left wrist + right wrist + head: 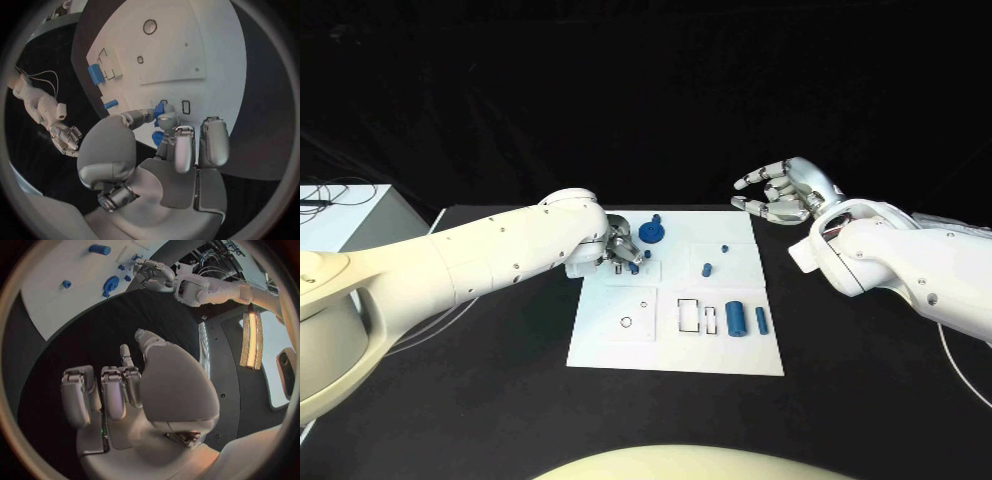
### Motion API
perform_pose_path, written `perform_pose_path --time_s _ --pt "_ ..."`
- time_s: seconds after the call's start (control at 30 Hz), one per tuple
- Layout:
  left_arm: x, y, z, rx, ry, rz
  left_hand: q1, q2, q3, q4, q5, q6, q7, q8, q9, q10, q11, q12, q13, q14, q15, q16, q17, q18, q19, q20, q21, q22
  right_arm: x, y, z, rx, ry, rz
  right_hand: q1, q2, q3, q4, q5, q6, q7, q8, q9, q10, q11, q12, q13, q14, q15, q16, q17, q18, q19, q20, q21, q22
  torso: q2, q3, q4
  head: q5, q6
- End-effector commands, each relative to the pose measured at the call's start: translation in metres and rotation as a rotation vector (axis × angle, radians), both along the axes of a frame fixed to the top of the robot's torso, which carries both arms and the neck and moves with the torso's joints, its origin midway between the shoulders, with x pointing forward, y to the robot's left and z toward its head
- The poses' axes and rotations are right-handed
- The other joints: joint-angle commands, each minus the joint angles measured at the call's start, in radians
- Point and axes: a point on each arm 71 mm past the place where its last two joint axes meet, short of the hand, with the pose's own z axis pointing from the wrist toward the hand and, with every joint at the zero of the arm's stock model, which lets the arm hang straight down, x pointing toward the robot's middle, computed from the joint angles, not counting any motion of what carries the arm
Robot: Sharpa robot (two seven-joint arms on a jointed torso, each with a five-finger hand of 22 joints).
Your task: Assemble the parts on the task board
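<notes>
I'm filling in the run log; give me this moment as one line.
left hand: pinching a small blue part at task board far-left corner | right hand: open, off board

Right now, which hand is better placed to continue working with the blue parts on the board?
Left. The left hand is already over the task board, fingers at a small blue part. The right hand hovers open beyond the board's far right corner.

No text, label, brand, number or sign can be read anywhere. The board (678, 345) carries only printed black outlines, two rings and rectangles, with no lettering on them that can be made out.
</notes>
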Motion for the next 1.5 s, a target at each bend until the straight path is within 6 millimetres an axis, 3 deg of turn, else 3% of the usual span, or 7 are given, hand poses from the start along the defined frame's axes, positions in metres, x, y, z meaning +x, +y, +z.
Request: perform_pose_path --time_s 0.03,1.5 --pt "0.000 -0.001 0.000 0.013 -0.013 -0.009 -0.001 0.011 0.176 -0.180 0.002 0.042 -0.037 0.006 0.265 0.009 -0.001 -0.003 0.000 0.104 -0.008 0.004 0.262 -0.018 0.007 -0.001 0.004 0.002 0.000 0.001 0.000 -0.005 -0.007 0.011 -0.012 -0.002 0.003 0.002 -0.003 -0.007 0.000 0.003 0.001 0.059 0.005 -0.005 0.220 0.095 0.007 -0.004 0.226 -0.001 0.093 0.006 -0.003 0.249 0.001 -0.0006 0.0001 0.001 -0.002" --pt "-0.010 0.000 -0.013 0.023 -0.025 -0.018 -0.006 0.011 0.173 -0.180 0.002 0.042 -0.038 0.006 0.269 0.010 -0.002 -0.006 -0.005 0.103 -0.009 0.003 0.260 -0.019 0.009 -0.003 0.004 0.004 -0.001 0.001 -0.002 -0.006 -0.001 0.013 -0.016 -0.003 0.004 0.004 -0.003 -0.008 0.000 0.005 0.002 0.059 0.005 -0.004 0.220 0.095 0.007 -0.004 0.226 -0.001 0.093 0.006 -0.002 0.249 0.001 0.0002 0.0001 0.001 -0.013"
